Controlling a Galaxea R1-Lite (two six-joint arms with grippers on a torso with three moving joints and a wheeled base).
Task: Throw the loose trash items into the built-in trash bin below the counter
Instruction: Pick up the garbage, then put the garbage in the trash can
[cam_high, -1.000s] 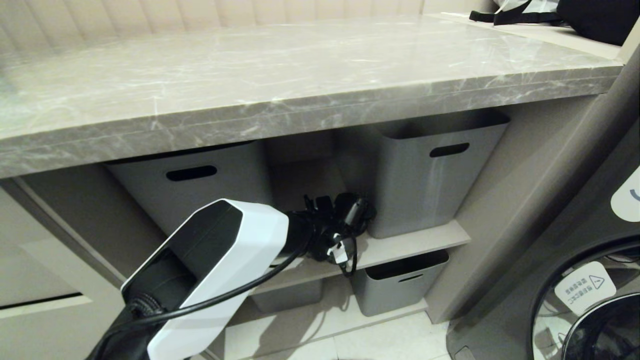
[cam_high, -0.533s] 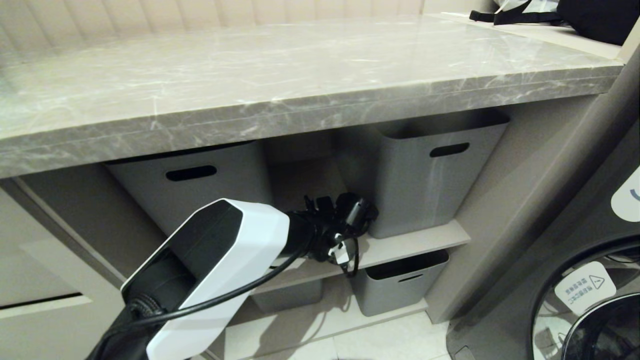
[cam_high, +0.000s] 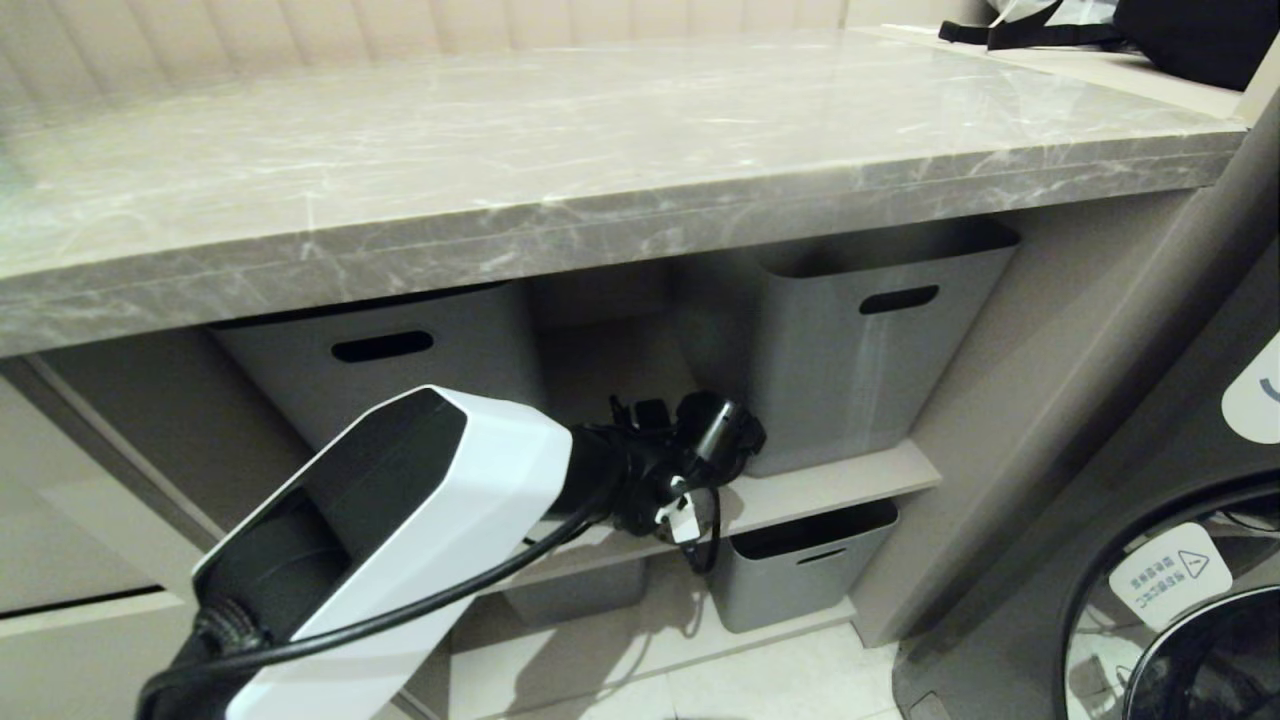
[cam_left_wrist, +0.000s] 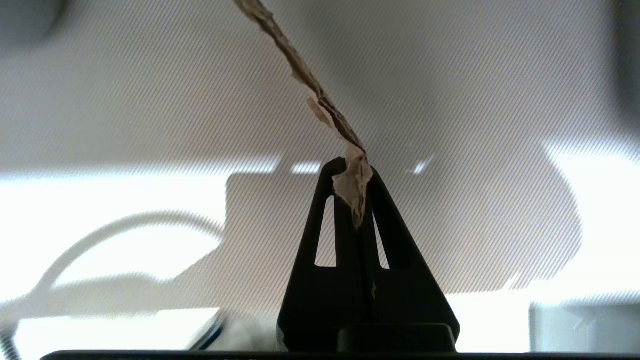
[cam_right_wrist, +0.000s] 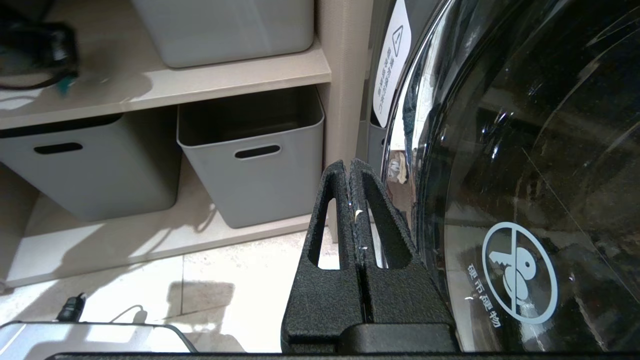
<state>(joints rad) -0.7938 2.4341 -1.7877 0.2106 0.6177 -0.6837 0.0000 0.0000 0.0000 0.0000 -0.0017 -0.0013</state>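
Left claw (cam_left_wrist: 352, 170) is clenched on one end of a thin, crumpled wrapper (cam_left_wrist: 320, 102). The wrapper's long axis runs straight out from the tips, toward 11 o'clock in the wrist view. In the head view this claw sits on the upper shelf (cam_high: 830, 480), under the desk (cam_high: 600, 150).

Sweeping from the left, a beige cabinet front (cam_high: 70, 520) fills the edge of the head view, at about 8 o'clock from the claw. No bin icon shows on it, so I only judge that the trash flap is on that side. Next comes the left tub (cam_high: 400, 350), then the claw in the gap, then the right tub (cam_high: 850, 350) at its 2 o'clock. The washing machine door (cam_high: 1200, 600) closes the view at the far right.

Right claw (cam_right_wrist: 350, 167) is shut on nothing, parked low beside that door and aimed level.

The coming move turns on one relation. The wrapper is already in the left claw, and the likely bin lies to the left of it and lower. The left arm is therefore the nearer one. No bottle or second wrapper shows.
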